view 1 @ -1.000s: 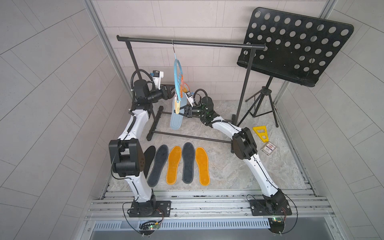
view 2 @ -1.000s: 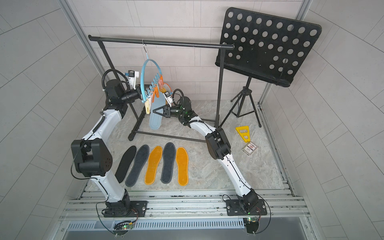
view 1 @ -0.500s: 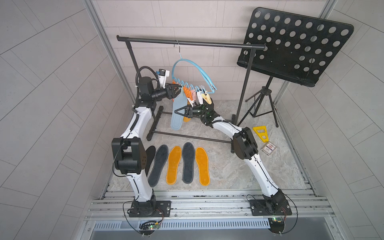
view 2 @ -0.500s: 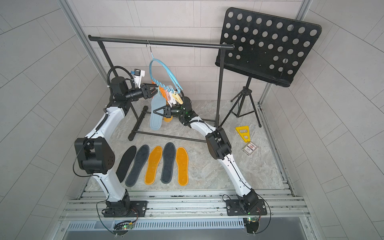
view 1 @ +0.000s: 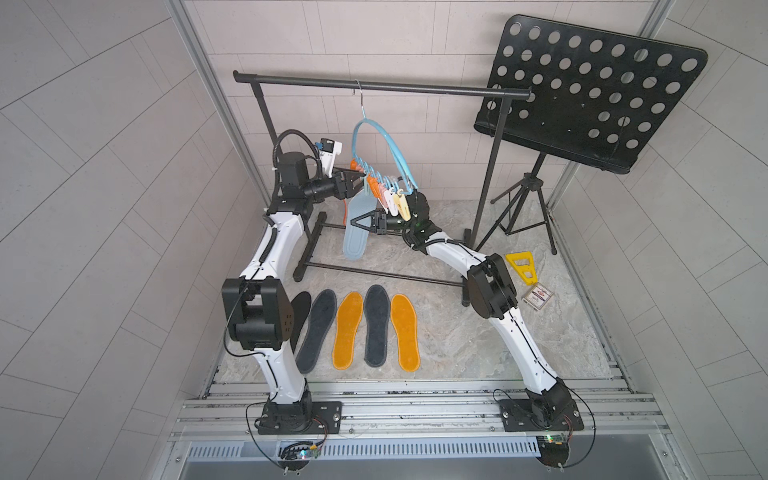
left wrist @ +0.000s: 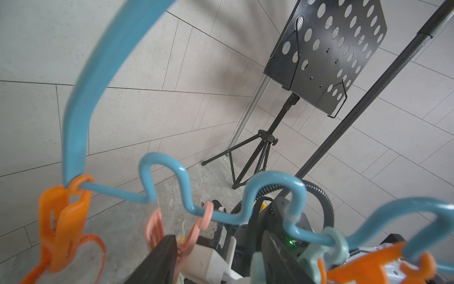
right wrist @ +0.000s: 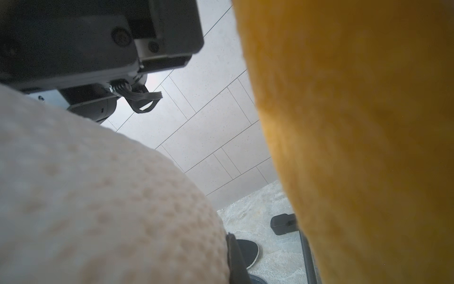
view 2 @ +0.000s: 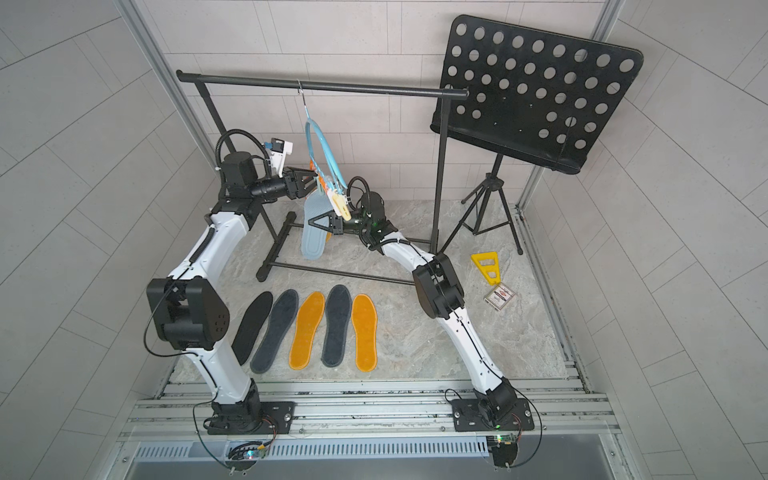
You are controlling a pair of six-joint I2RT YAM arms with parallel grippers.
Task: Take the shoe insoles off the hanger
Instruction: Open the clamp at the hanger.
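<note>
Both top views: hanger (view 1: pixel 388 143) on rack (view 1: pixel 415 86) upper centre, pale insole (view 1: pixel 355 245) hanging mid-frame, five insoles (view 1: pixel 347 328) lower centre on floor; right gripper (view 1: pixel 356 220) pinched shut on pale insole, left gripper (view 1: pixel 360 182) at the clips (view 1: pixel 388 195). Left wrist: left jaws apart astride pink clip (left wrist: pixel 196 228), bottom centre, so unclipping is in hand; next likely needs that clip squeezed while right pulls down. Right wrist: pale insole (right wrist: pixel 98 196) lower left, orange insole (right wrist: pixel 368 147) right, grip unreadable.

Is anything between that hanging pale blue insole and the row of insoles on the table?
Yes: the rack's low crossbar lies between the pale blue insole, gripped by the right end effector, and the row of insoles.
</note>
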